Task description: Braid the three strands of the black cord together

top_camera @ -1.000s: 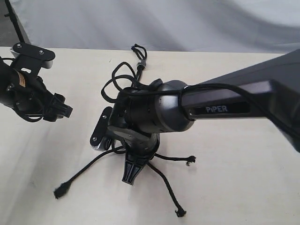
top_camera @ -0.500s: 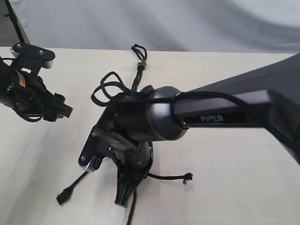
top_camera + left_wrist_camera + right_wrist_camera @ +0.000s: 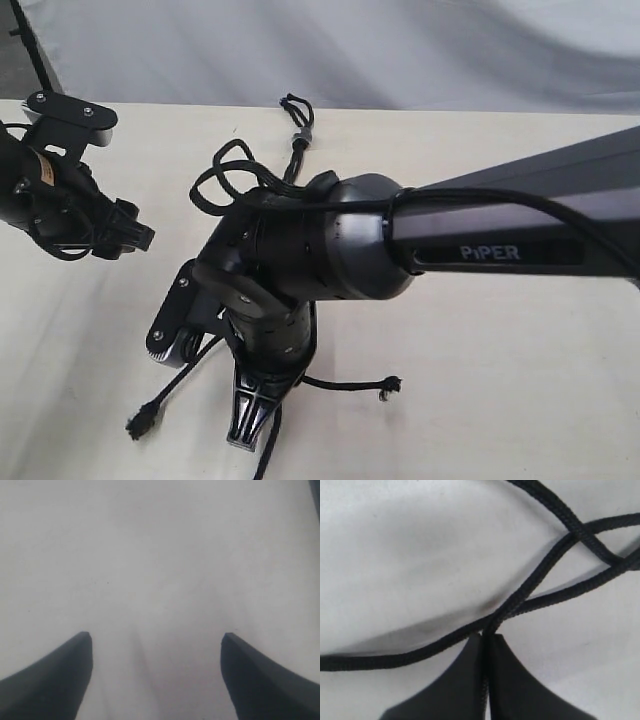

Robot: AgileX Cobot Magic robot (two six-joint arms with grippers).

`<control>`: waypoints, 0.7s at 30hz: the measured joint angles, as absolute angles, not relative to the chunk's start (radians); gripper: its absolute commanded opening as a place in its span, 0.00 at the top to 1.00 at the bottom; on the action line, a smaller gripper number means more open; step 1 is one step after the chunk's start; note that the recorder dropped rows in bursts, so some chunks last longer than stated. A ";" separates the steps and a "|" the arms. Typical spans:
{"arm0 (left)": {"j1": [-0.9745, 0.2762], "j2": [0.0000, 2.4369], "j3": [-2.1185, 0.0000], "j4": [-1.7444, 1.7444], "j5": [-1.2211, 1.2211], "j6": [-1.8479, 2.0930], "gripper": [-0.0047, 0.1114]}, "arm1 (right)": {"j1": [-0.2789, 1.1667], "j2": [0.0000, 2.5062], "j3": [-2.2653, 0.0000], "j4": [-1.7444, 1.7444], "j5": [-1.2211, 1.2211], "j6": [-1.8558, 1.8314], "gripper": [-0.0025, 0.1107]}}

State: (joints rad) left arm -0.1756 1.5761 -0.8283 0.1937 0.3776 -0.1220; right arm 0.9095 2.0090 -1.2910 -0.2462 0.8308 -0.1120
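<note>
The black cord lies on the pale table, its small loop (image 3: 294, 104) and grey band (image 3: 303, 135) at the far side. My right gripper (image 3: 243, 425) reaches across the middle and is shut on one strand (image 3: 535, 580), which trails below the fingers (image 3: 266, 452). A second strand (image 3: 165, 392) runs left to a frayed knot (image 3: 138, 421). The third strand (image 3: 345, 384) ends at the right. In the right wrist view the strands cross (image 3: 580, 537) just beyond the shut gripper (image 3: 486, 637). My left gripper (image 3: 138, 238) hovers at the left, open (image 3: 156, 640), nothing between its fingers.
The right arm's body (image 3: 330, 250) covers the cord's middle part. Its smooth black cables (image 3: 225, 172) loop above the wrist. The table's pale top runs on below the right gripper. A grey backdrop (image 3: 400, 50) rises behind the table.
My right gripper has swung toward the front left, pulling its held strand with it; the strand's free end has left the view. The left arm has stayed still.
</note>
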 measured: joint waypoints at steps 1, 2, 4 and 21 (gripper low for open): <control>-0.176 1.576 -0.828 0.194 0.378 -0.122 0.37 | 0.910 2.004 -1.291 -0.256 0.836 -0.112 0.98; -0.176 1.576 -0.828 0.194 0.378 -0.122 0.37 | 0.910 1.995 -1.289 -0.266 0.839 -0.110 0.98; -0.176 1.576 -0.828 0.194 0.378 -0.122 0.37 | 0.910 1.971 -1.289 -0.290 0.841 -0.104 0.98; -0.176 1.576 -0.828 0.194 0.383 -0.122 0.37 | 0.916 2.056 -1.295 -0.084 0.868 -0.221 0.98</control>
